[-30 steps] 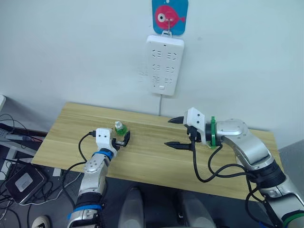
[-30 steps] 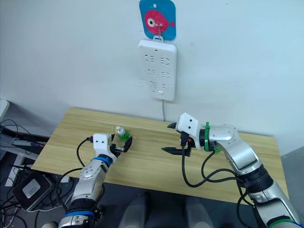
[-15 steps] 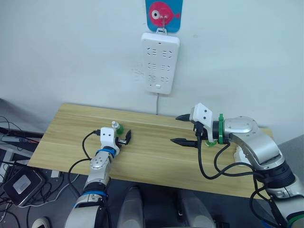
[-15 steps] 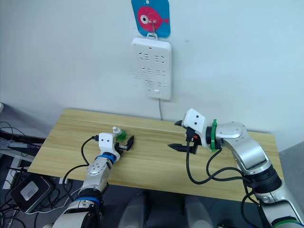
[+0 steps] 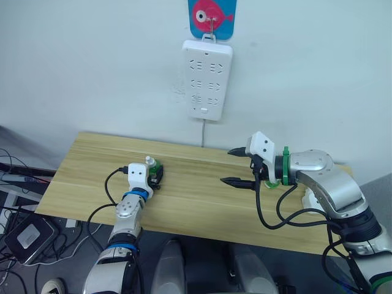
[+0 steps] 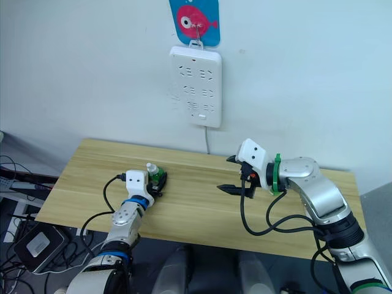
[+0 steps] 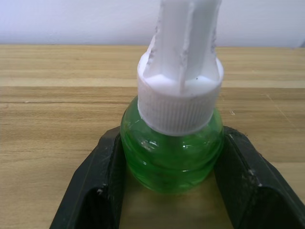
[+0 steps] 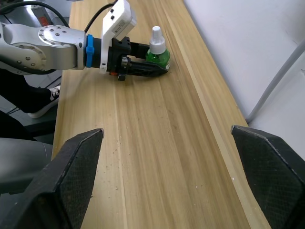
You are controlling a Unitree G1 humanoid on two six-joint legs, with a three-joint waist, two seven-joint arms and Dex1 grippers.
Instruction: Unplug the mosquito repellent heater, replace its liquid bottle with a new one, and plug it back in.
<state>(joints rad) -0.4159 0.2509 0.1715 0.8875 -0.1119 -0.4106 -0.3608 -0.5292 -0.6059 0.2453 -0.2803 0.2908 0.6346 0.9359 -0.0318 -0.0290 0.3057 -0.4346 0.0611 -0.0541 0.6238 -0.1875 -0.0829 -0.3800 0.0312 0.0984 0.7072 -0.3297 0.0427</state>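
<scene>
The new one (image 7: 171, 160), a tiny green bottle with a white screw cap (image 7: 181, 95), stands upright on the wooden table (image 5: 190, 205) at the left. My left gripper (image 5: 154, 176) is shut on its body, one black finger (image 7: 102, 186) on each side. The bottle (image 8: 157, 51) also appears in the right wrist view. My right gripper (image 5: 228, 165) hangs open and empty over the middle of the table, pointing left. A small white rounded object (image 5: 313, 201) lies half hidden behind my right forearm; I cannot tell whether it is the heater. A second green bottle, likely the heater's own, is partly hidden beneath my right wrist.
A tall white power strip (image 5: 208, 79) hangs on the wall under a blue fish hook (image 5: 211, 15), its cord dropping behind the table. Cables and a black box (image 5: 24, 233) lie on the floor at the left.
My left gripper's fingers, open beside the capped bottle before, have shut around it. The right gripper has stayed open and nearly still. The camera shifted a little.
</scene>
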